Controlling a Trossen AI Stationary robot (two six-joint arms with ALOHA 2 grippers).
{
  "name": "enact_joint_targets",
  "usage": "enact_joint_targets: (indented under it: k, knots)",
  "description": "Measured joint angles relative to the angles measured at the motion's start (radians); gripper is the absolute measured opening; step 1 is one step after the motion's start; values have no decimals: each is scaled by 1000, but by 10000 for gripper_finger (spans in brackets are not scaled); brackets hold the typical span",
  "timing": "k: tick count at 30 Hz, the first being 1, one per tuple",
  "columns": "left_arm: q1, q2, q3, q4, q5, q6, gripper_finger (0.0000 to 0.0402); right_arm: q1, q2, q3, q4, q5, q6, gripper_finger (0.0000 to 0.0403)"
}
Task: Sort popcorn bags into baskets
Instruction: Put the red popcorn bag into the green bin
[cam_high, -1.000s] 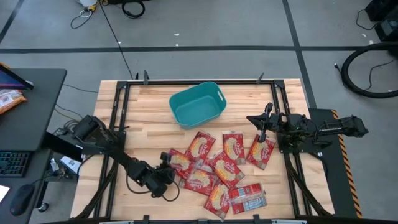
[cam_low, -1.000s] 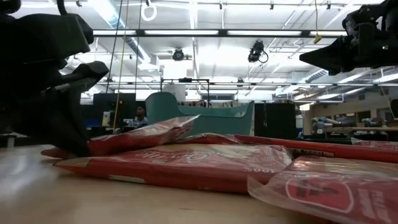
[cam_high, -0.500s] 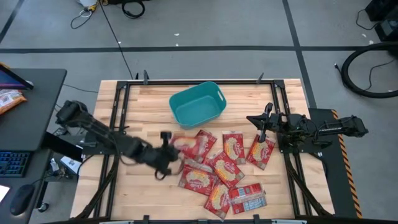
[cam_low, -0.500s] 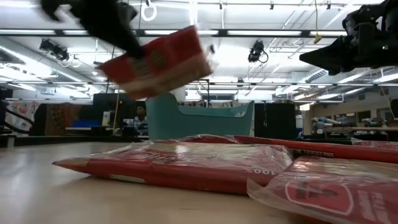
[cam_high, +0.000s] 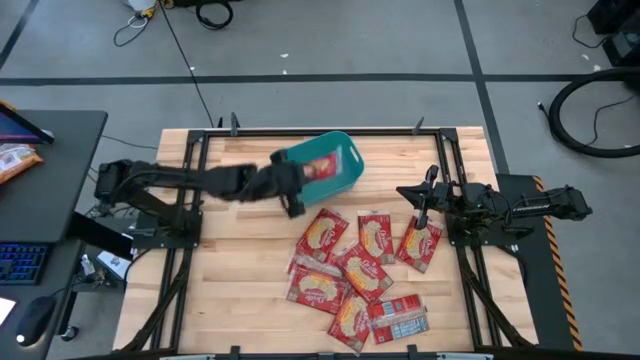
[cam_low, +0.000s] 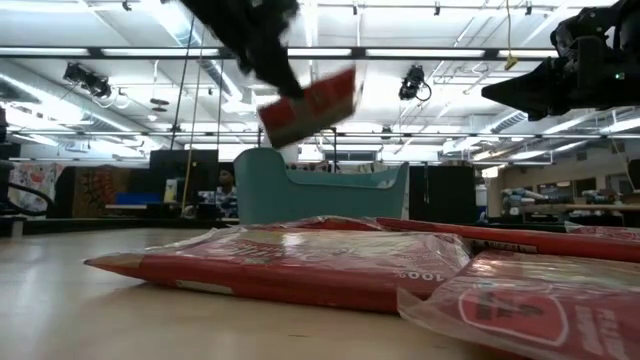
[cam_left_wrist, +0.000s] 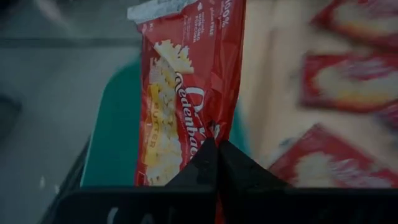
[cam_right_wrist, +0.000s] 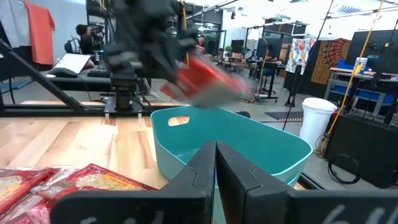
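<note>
The left gripper (cam_high: 298, 180) hangs over the near left rim of the teal basket (cam_high: 347, 168), shut on one red popcorn bag (cam_high: 318, 170). In the low view this bag (cam_low: 310, 105) hangs in the air above the basket (cam_low: 330, 195). Several more red bags (cam_high: 345, 268) lie flat and overlapping on the table nearer than the basket; one (cam_high: 400, 322) shows its grey-white back. The right gripper (cam_high: 418, 197) waits, shut, at the table's right, above the rightmost bag (cam_high: 420, 243). My left gripper pinches the bag between its two fingers (cam_left_wrist: 205, 163) at one short end (cam_left_wrist: 208, 127), the bag's length running on away from the fingers. The bag is lifted clear, tilted, with its free sealed end (cam_left_wrist: 161, 9) over the basket.
Black rails (cam_high: 190, 170) frame the wooden table on both sides. Bare wood (cam_high: 230, 250) lies left of the pile. In the right wrist view the basket (cam_right_wrist: 249, 149) stands close ahead of the right gripper (cam_right_wrist: 216, 163).
The left gripper, shut on a bag at the pile's near left side, rose and swung toward the far edge and right until it hung over the basket. The bag went from lying on the pile to lifted clear above the basket. The right arm kept still.
</note>
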Motion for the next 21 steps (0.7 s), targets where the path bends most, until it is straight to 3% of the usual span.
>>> enact_joint_targets:
  k: [5,10,21]
  knots:
    - [115,120,0,42,72,-7,3,0,0,0,0,-1,0,20]
    - [160,227,0,64,61,-19,2,0,0,0,1,-1,0,20]
    - [167,314,0,69,95,-67,11,0,0,0,0,0,0,20]
